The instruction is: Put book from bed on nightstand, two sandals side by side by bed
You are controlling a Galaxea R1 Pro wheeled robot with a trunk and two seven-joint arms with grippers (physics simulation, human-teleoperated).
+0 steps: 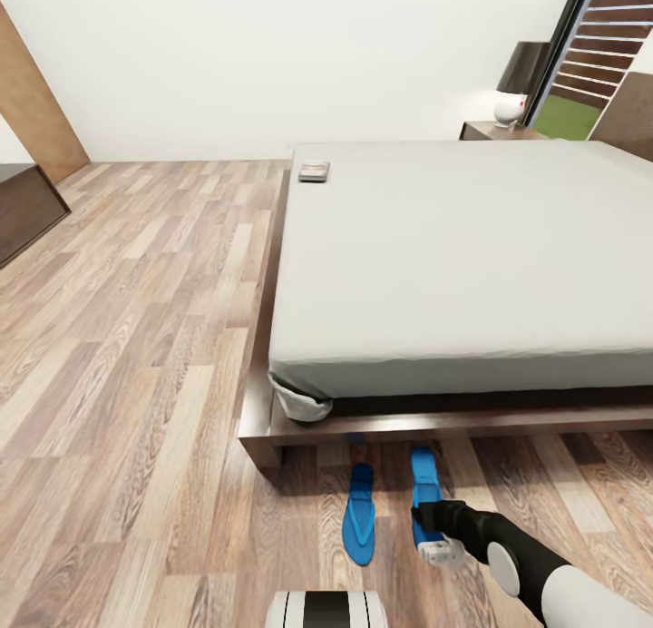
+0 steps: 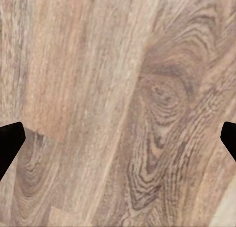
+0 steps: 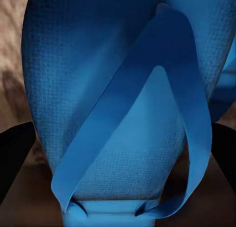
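Note:
Two bright blue sandals lie on the wood floor at the foot of the bed [image 1: 453,274], the left sandal [image 1: 361,515] and the right sandal [image 1: 424,478] roughly parallel and a little apart. My right gripper [image 1: 433,528] sits over the right sandal's toe end. Up close, that sandal [image 3: 123,89] lies between the black fingertips [image 3: 17,153], which touch both its edges. The book [image 1: 314,171] rests on the mattress's far left corner. The nightstand [image 1: 494,131] stands beyond the bed's far side. My left gripper [image 2: 118,143] hangs open over bare floor.
A dark-shaded lamp [image 1: 511,106] stands on the nightstand, next to the window. A long dark bench [image 1: 27,210] runs along the left wall. A white rumpled thing [image 1: 304,403] sticks out at the bed's near left corner. Left of the bed stretches wide plank floor.

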